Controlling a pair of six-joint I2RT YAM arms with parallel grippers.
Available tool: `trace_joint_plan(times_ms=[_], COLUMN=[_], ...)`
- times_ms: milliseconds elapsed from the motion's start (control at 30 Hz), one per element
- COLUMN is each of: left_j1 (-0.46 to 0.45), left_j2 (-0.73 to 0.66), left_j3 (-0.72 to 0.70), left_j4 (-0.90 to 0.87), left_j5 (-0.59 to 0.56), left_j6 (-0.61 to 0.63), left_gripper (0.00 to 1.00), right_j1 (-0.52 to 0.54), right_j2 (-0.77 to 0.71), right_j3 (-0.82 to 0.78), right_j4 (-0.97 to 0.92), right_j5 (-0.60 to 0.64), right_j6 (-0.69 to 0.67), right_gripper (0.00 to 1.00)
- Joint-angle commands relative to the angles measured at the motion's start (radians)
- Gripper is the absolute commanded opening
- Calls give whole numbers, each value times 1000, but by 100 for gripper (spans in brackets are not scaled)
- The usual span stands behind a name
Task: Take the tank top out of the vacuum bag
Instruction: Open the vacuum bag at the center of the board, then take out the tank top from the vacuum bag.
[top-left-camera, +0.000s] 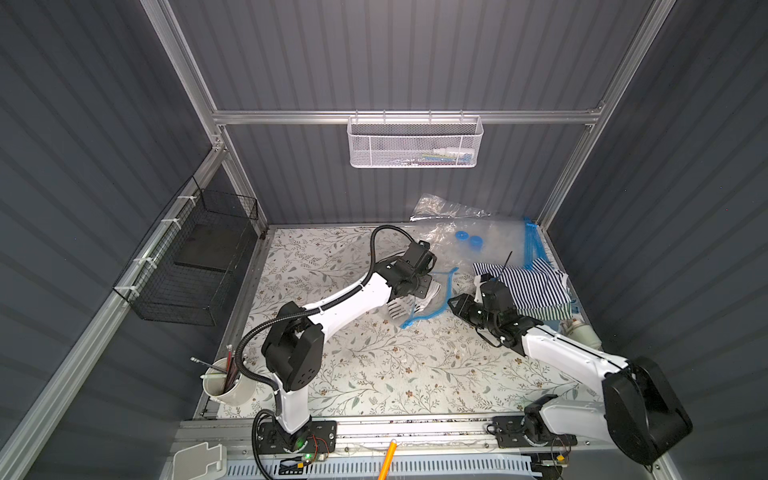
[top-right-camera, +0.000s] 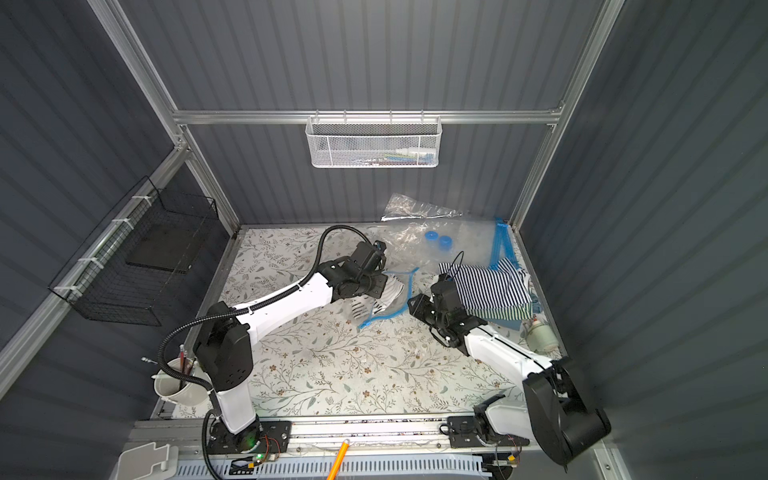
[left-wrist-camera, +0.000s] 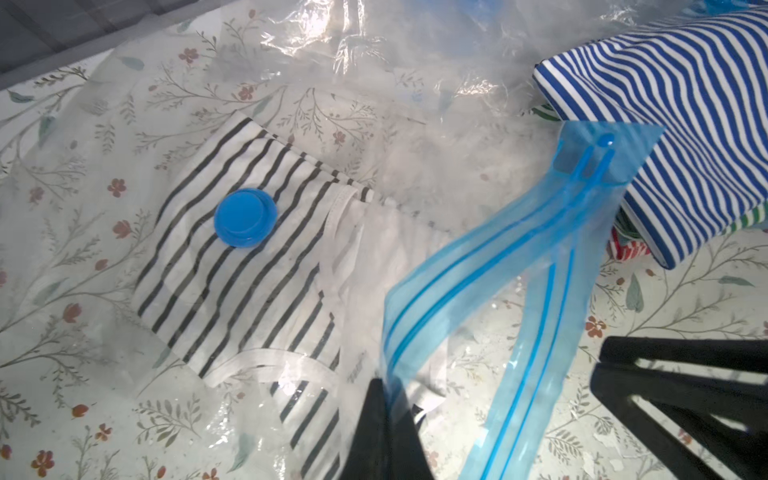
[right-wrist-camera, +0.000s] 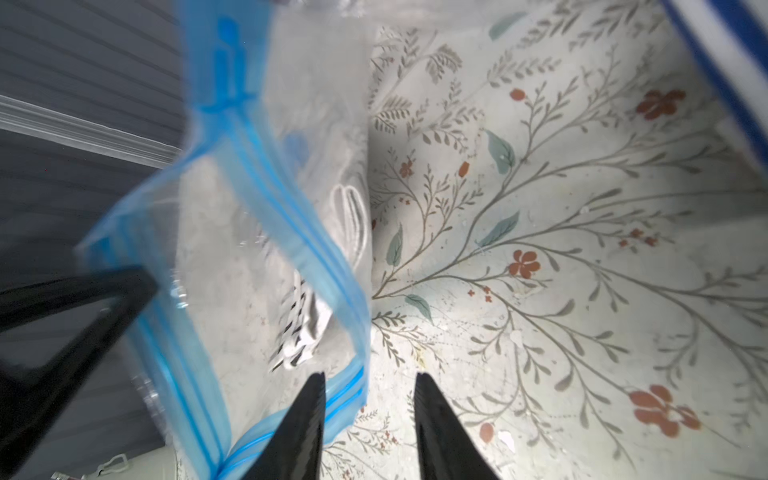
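Observation:
The tank top (left-wrist-camera: 249, 291), white with black stripes, lies folded inside the clear vacuum bag (left-wrist-camera: 478, 270), under the bag's blue valve (left-wrist-camera: 245, 218). My left gripper (left-wrist-camera: 388, 386) is shut on one side of the bag's blue zip edge and holds it up off the table. In both top views the tank top (top-left-camera: 397, 307) (top-right-camera: 384, 297) shows below the left gripper (top-left-camera: 415, 297). My right gripper (right-wrist-camera: 370, 376) stands open just beside the other side of the zip edge (right-wrist-camera: 345, 399), with nothing between its fingers. In a top view the right gripper (top-left-camera: 451, 301) points at the bag's mouth (top-left-camera: 428, 311).
A folded blue-and-white striped garment (top-left-camera: 528, 286) lies behind the right gripper, on other folded clothes. More clear bags with blue valves (top-left-camera: 469, 241) are heaped at the back. A white bottle (top-left-camera: 582, 332) stands at the right edge, and a cup of pens (top-left-camera: 228, 384) at the front left.

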Motion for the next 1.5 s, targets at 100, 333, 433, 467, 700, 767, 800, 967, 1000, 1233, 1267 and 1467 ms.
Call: trace_joint_plan(times_ms=[100,333,433,467,700,767,800,967,1000,1233,1267,1467], left_j1=[-7,-13,-21,-23,-34,-36,-38,-44,-43,-47,-47,-49], left_j2=[40,58,61,61,64,69,73,72,70,42,46,37], left_j3=[3,11,13,14,21,27,29,38,45,78,82,79], left_j4=[31,36,33,32,32,30,27,34,30,-5,-15,-13], left_j5=[44,41,45,44,38,34,38,54,58,63,62,59], left_j6=[-43,-59,-65,-66,-62,-56,-56,-56,-58,-41,-39,-43], left_gripper=[0,0,0,0,0,0,0,0,0,0,0,0], right_j1=[-2,8,12,14,23,24,26,34,37,51,56,76], right_j2=[-95,76,152,172,273,286,289,321,331,422,431,438], right_j3=[-62,-54,-54,-46,-2,4,8,49,58,132,144,160], right_j4=[16,227,315,323,365,370,370,313,304,269,252,185], right_j5=[-54,-146,-145,-147,-164,-172,-171,-143,-132,-107,-96,-29], right_j6=[77,157,182,182,198,203,205,176,166,126,118,87], right_gripper=[43,41,38,38,36,36,36,40,41,49,50,56])
